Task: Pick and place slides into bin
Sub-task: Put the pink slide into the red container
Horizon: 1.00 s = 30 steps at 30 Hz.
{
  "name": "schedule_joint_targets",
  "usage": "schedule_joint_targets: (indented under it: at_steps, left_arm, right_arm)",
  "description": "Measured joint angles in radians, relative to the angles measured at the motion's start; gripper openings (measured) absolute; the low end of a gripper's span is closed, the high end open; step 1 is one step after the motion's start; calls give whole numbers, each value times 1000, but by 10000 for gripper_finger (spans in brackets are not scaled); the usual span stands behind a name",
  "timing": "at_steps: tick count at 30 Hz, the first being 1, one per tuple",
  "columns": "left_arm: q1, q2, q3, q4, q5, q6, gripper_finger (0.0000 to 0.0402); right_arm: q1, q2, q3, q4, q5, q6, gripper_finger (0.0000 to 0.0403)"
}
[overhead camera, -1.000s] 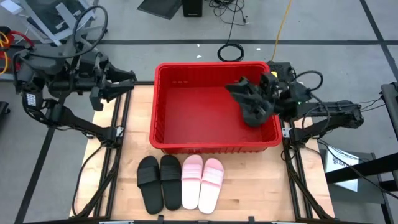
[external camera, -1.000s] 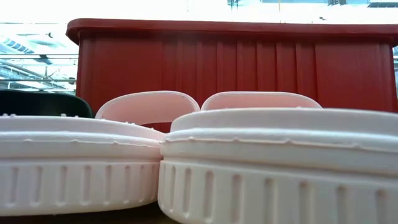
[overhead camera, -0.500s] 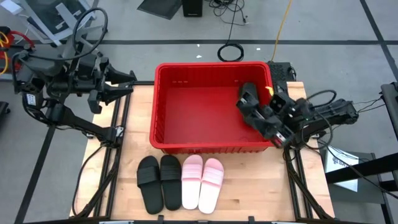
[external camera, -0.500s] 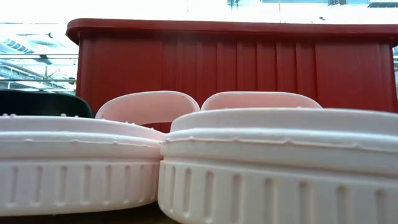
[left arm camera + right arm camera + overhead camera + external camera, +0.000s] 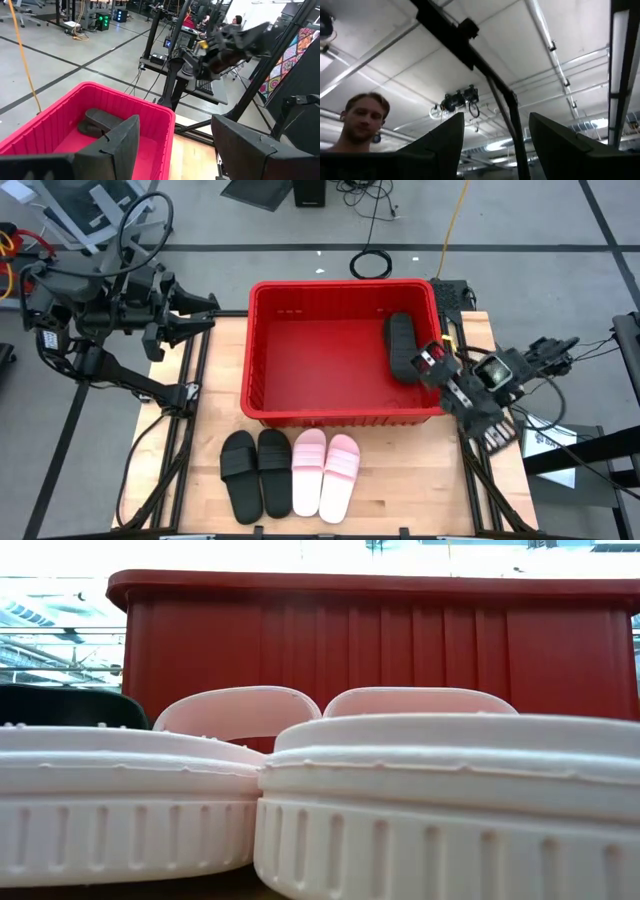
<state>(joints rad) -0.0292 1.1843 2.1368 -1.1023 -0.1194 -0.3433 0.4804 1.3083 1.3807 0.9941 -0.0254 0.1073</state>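
1. Left gripper (image 5: 205,313) waits at the table's far left corner, fingers partly open and holding nothing.
2. Slides on the table: black pair (image 5: 251,471) and pink pair (image 5: 327,472) lie side by side just in front of the bin (image 5: 262,350).
3. One black slide (image 5: 401,346) lies inside the bin by its right wall.
4. Right gripper (image 5: 432,364), beside the bin's right rim, is tipped upward, parted and empty. For the next pick, it should probably swing clear of the rim, descend over the nearest pink slide and pinch the strap squarely.
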Motion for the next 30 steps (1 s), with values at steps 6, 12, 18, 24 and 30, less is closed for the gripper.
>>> schedule_joint_targets:
  at_steps: [6,12,18,24,30]
  left_arm:
    - [0,6,0,0,-30,3,241]
    - [0,12,0,-5,-30,6,241]
    - [0,12,0,-26,-30,7,241]
    - [0,14,0,-34,-30,11,241]
    - [0,13,0,-42,-32,17,241]
  right_arm:
    - [55,49,196,-417,89,-84,211]
    - [85,106,280,-734,238,-57,211]
    - [108,167,281,-977,268,131,210]
    - [126,243,281,-1296,264,299,210]
    - [136,342,281,-1628,162,427,210]
